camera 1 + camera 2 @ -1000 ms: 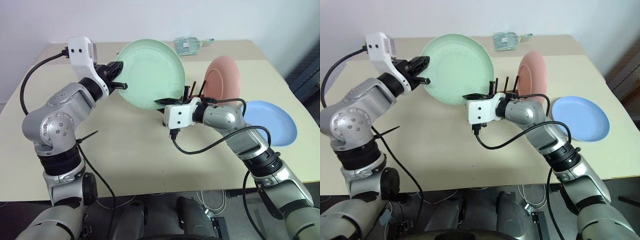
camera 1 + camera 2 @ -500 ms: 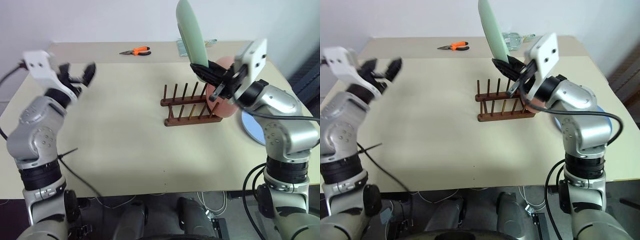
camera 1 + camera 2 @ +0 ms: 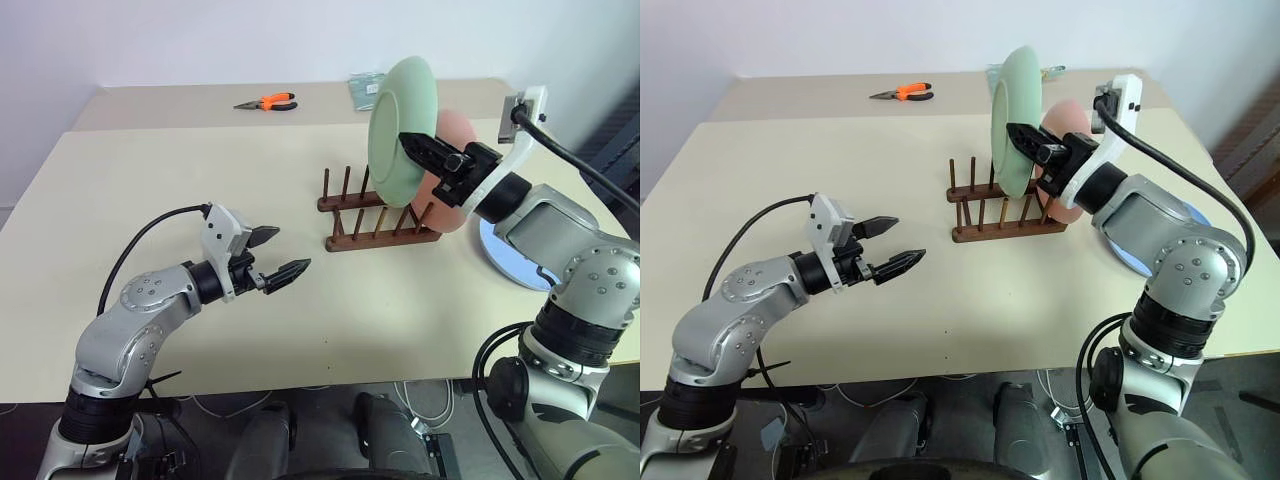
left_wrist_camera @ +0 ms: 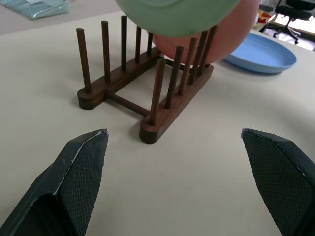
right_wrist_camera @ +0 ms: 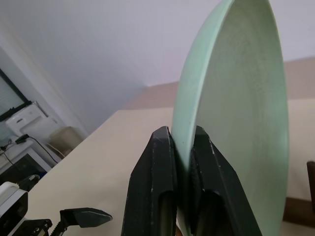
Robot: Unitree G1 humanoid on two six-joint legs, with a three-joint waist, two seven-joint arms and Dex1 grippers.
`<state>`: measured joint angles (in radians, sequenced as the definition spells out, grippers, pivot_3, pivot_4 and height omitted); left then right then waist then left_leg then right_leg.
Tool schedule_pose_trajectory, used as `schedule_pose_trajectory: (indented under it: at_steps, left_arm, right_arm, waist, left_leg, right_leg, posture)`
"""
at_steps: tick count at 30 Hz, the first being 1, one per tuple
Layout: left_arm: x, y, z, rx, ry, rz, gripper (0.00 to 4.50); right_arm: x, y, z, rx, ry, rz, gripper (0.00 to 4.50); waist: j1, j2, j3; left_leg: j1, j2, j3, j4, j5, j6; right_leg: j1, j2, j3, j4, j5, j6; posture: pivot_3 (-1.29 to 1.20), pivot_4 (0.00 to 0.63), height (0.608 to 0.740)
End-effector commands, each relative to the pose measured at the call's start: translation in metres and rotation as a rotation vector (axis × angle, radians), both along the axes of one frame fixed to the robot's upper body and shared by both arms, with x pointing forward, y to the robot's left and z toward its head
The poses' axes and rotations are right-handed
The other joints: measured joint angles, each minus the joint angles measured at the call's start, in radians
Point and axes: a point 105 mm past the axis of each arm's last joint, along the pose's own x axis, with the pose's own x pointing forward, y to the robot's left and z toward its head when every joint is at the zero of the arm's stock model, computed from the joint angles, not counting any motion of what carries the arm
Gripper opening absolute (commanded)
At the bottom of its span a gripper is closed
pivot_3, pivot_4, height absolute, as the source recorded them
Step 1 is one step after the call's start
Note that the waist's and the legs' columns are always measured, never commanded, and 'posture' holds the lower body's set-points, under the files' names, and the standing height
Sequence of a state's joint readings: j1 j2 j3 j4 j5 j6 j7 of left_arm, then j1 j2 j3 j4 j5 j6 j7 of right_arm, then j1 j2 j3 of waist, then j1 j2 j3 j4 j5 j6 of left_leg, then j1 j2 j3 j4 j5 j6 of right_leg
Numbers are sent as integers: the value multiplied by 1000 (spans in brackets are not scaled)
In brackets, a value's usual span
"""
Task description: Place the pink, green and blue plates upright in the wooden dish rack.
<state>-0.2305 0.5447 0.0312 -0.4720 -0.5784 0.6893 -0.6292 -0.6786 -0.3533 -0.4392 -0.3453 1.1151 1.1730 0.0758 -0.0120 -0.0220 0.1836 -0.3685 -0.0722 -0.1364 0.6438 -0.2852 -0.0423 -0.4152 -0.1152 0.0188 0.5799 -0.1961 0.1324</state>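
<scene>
Gripping the green plate, right claw; no writing legible.

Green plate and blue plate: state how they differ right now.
The green plate is held on edge above the wooden dish rack by the shut right gripper; the blue plate lies flat on the table, untouched. Green is mint, blue light blue. Both are round and shallow, and neither is in the rack.

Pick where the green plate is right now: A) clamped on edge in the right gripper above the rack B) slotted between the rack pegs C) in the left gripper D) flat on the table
A: the right gripper pinches the green plate upright over the rack.
</scene>
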Motion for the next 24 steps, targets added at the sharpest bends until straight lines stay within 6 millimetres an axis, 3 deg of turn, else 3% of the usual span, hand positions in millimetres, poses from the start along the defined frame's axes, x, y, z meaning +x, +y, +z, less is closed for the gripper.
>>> schedule_pose_trajectory:
  at_steps: [1,3,7,11,14,15,18,20,24]
  left_arm:
    - [-3,-1,13,-4,-57,-10,4485]
    - [-5,-2,12,0,-57,-19,4500]
    - [-7,-7,13,-3,-56,-41,4500]
    - [-8,-13,12,-3,-50,-71,4500]
    - [-8,-19,10,6,-45,-103,4500]
    - [-8,-22,10,8,-45,-117,4500]
    - [-10,-30,7,15,-39,-165,4500]
    - [-11,-34,6,22,-35,-191,4500]
    - [-17,-51,2,34,-33,-280,4500]
  right_arm:
    - [3,-4,8,-8,-11,-16,365]
    - [6,-5,12,-54,-45,-35,1088]
    - [1,-7,30,-228,-251,-94,3026]
    - [-4,-18,49,-419,-461,-171,3026]
    - [-12,-57,78,-386,-522,-261,3026]
    - [-12,-78,78,-397,-497,-323,3301]
    - [-15,-129,58,-546,-394,-482,4320]
    - [-20,-144,42,-619,-333,-506,4427]
    - [-37,-164,-25,-727,-103,-457,4427]
  waist:
    - [0,0,0]
    - [0,0,0]
    - [0,1,1]
    - [0,0,0]
    - [5,0,0]
    - [7,0,0]
    - [22,-2,-1]
    - [25,-2,-1]
    - [25,2,-2]
  left_leg:
    - [0,0,0,0,0,0]
    - [0,0,0,0,0,0]
    - [-1,0,1,1,0,0]
    - [-1,0,1,2,0,1]
    - [-2,0,0,2,0,1]
    - [-3,0,0,3,0,1]
    - [-3,0,1,3,-1,2]
    - [-3,0,0,3,-1,2]
    - [-2,0,2,4,-1,2]
  right_leg:
    - [0,0,0,0,0,0]
    - [0,0,0,0,0,0]
    - [0,0,0,0,0,0]
    - [0,0,0,-1,1,4]
    - [0,0,-1,-1,0,5]
    - [1,0,-1,-2,1,4]
    - [1,0,0,-3,0,2]
    - [2,0,-1,-3,-1,1]
    - [2,-1,0,-2,-1,1]
  posture:
    - [0,150,740]
    - [0,150,740]
    - [0,150,740]
    - [0,150,740]
    - [0,150,740]
    - [0,150,740]
    - [0,150,740]
    - [0,150,740]
    - [0,150,740]
